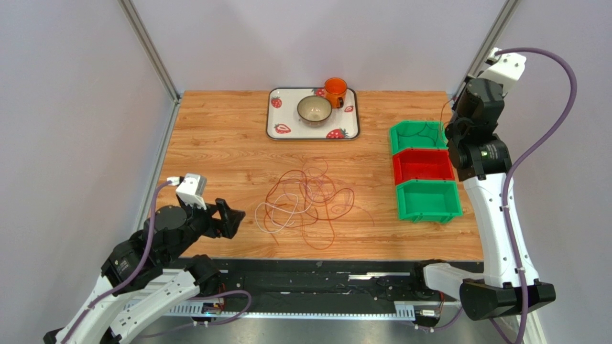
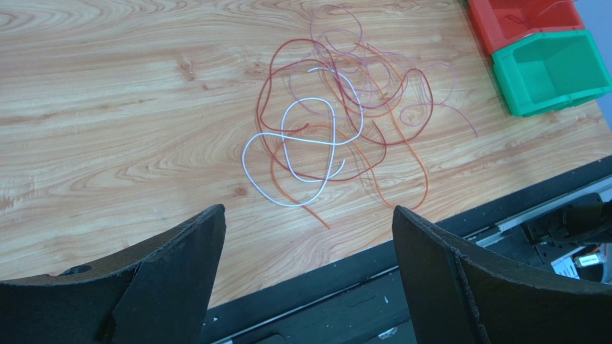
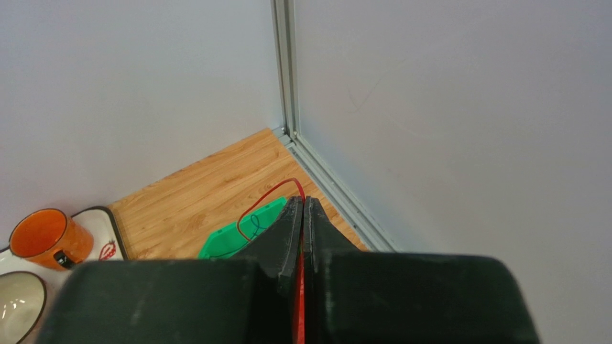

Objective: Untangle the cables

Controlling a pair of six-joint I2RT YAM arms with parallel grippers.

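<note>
A loose tangle of thin cables [image 1: 309, 204] in red, orange, white and pale purple lies on the wooden table near its front edge, and in the left wrist view the cables [image 2: 337, 122] spread out ahead of my fingers. My left gripper [image 2: 305, 209] is open and empty, hovering just left of the tangle [image 1: 224, 218] over the table's front edge. My right gripper [image 3: 303, 201] is shut on a red cable [image 3: 266, 195], which arcs from the fingertips down toward the far green bin [image 3: 226, 244]. That gripper [image 1: 454, 140] is raised over the bins.
Three bins stand in a row at the right: far green [image 1: 402, 136], red [image 1: 424, 166], near green [image 1: 429, 201]. A dark cable [image 3: 262, 218] lies in the far green bin. A strawberry tray [image 1: 276, 118] at the back holds a bowl [image 1: 314, 110] and an orange mug [image 1: 335, 90].
</note>
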